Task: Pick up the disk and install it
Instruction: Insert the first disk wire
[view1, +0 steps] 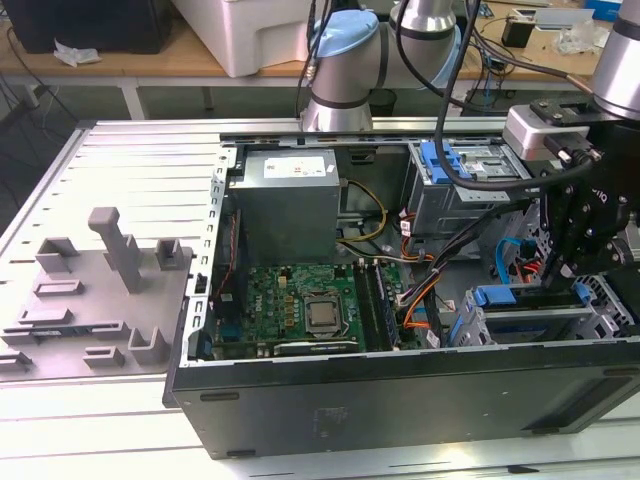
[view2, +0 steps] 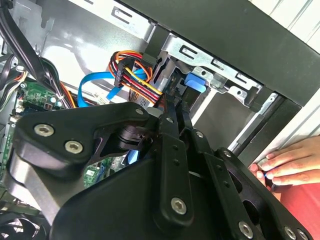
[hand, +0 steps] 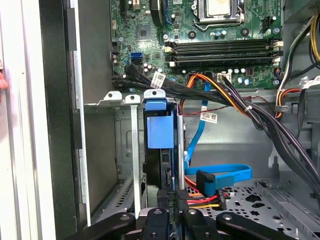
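disk (hand: 161, 165) edge-up inside drive cage (hand: 134, 150)

Exterior high overview; wrist cameras close inside computer case (view1: 400, 400).

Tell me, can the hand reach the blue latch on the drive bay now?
Probably yes. In the first wrist view the hand lines up with the blue latch on the drive bay, nothing between them; the cables run off to one side.

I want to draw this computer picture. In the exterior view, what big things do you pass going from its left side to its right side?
Grey foam tray → green motherboard → orange cable bundle → blue-latched drive bay, with the gripper just above it.
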